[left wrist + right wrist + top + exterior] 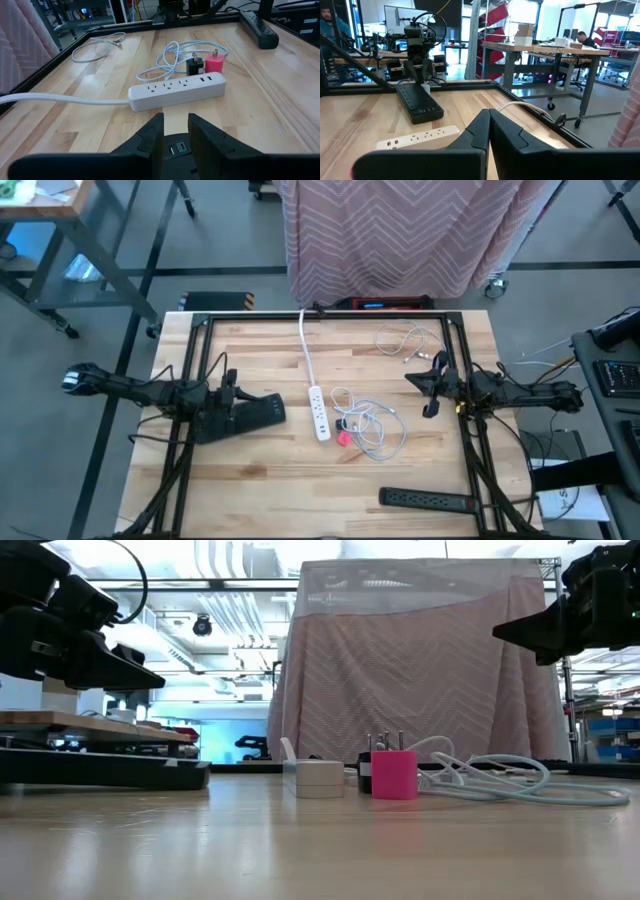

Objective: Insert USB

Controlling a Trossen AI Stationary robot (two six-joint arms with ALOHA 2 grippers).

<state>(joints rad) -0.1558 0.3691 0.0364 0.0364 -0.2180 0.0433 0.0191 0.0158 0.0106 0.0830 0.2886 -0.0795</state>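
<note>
Left gripper [268,411]: at 9 o'clock in the high view, raised above the wood, nose toward 3 o'clock. The left wrist view shows its fingers [152,134] spread with a gap between them.
White power strip [319,413]: just right of the left gripper, near table centre, lying along the 12-to-6 line. Its white cord [305,340] runs toward 12 o'clock to the far edge. In the left wrist view the USB ports [206,79] sit at the end nearest the chargers.
Pink charger [344,438]: touching or just beside the strip's 6 o'clock end; in the low view it stands prongs up.
Black charger [365,772]: close beside the pink one.
White USB cable [372,423]: loose coils at 3 o'clock from the strip, near the chargers.
Second cable [405,340]: looped at 1 o'clock, well apart from the strip.
Black power strip [427,500]: at 5 o'clock, by the near edge.
Right gripper [428,379]: at 3 o'clock, raised above the table, nose toward 9 o'clock. Right wrist view shows its fingers [480,131] pressed together, holding nothing.
Pink patterned cloth [400,235]: draped beyond the 12 o'clock edge.
</note>
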